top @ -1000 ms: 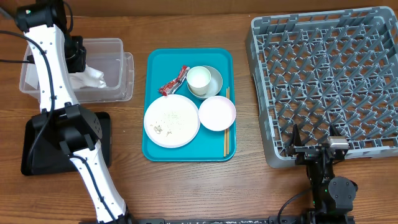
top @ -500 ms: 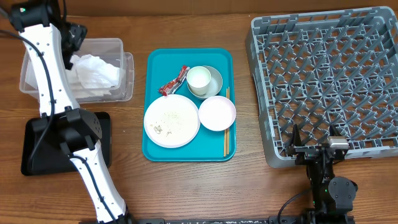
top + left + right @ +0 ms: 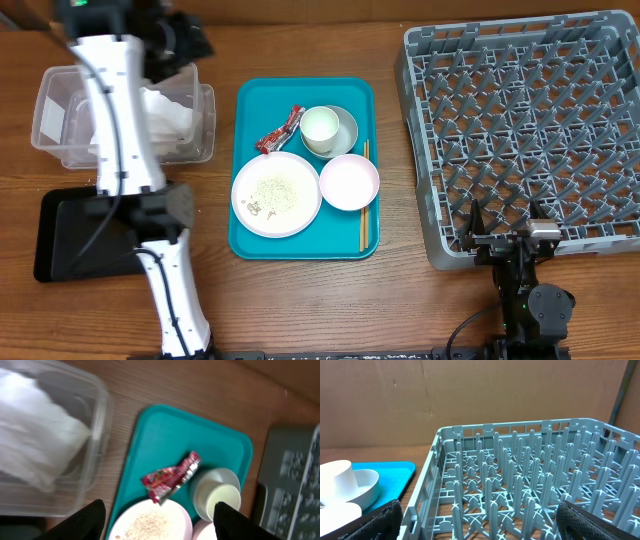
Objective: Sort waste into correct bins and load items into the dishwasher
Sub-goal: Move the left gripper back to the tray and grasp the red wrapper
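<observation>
The crumpled white napkin (image 3: 165, 115) (image 3: 35, 455) lies in the clear tub (image 3: 55, 125). High over the tub's far right corner, my left gripper (image 3: 195, 40) (image 3: 160, 522) is open and holds nothing. Its view looks down on the red wrapper (image 3: 280, 130) (image 3: 170, 477) and the plate (image 3: 276, 193) strewn with rice bits (image 3: 150, 522). The white cup (image 3: 320, 127) sits in the grey bowl (image 3: 347, 122), beside the pink bowl (image 3: 349, 182) and the chopsticks (image 3: 364, 215). My right gripper (image 3: 503, 228) (image 3: 485, 527) stands open at the near edge of the dish rack (image 3: 520, 130) (image 3: 530, 485).
The dishes and the wrapper rest on a teal serving tray (image 3: 255, 100) mid-table. A shallow black tray (image 3: 70, 235) lies in front of the clear tub, partly under my left arm. The rack fills the right side of the table.
My left gripper has opened and let the napkin drop into the clear tub, then swung right toward the teal tray. The right arm has not moved.
</observation>
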